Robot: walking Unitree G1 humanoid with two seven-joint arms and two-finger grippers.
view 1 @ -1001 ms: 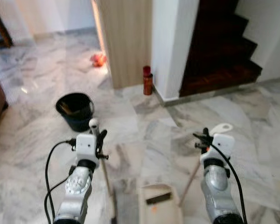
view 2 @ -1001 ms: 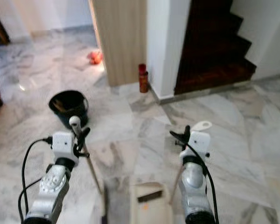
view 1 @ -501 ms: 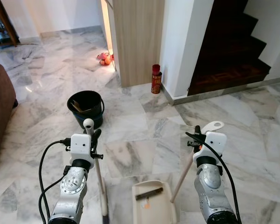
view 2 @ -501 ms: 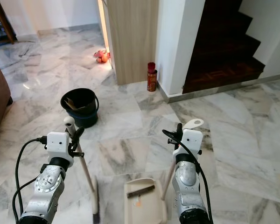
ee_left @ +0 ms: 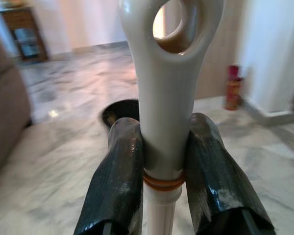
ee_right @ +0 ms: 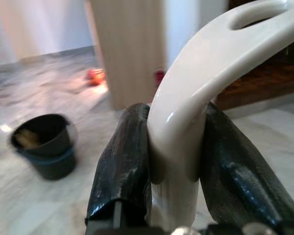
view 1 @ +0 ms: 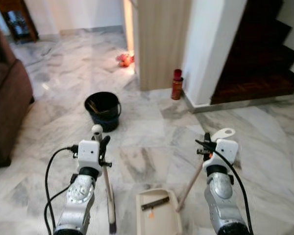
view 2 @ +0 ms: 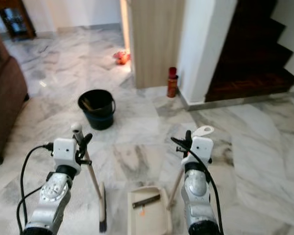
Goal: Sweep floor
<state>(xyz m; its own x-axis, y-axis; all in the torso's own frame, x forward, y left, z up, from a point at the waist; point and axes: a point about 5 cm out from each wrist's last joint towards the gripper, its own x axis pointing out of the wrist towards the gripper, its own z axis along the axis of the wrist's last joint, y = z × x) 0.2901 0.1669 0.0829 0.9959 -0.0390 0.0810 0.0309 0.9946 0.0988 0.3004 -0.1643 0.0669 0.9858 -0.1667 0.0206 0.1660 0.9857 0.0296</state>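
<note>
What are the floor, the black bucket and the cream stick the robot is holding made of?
The pale grey-veined floor looks like polished marble or marble-look tile: swirling veins, seams, shiny reflections. The round black bucket seems plastic, smooth and dull. The cream broom handle in the left gripper looks like glossy moulded plastic, with a hanging hole at its top.

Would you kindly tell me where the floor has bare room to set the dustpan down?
Bare marble lies between the black bucket and the beige dustpan, and right of the right hand toward the dark stairs. It is crowded between the broom and dustpan.
</note>
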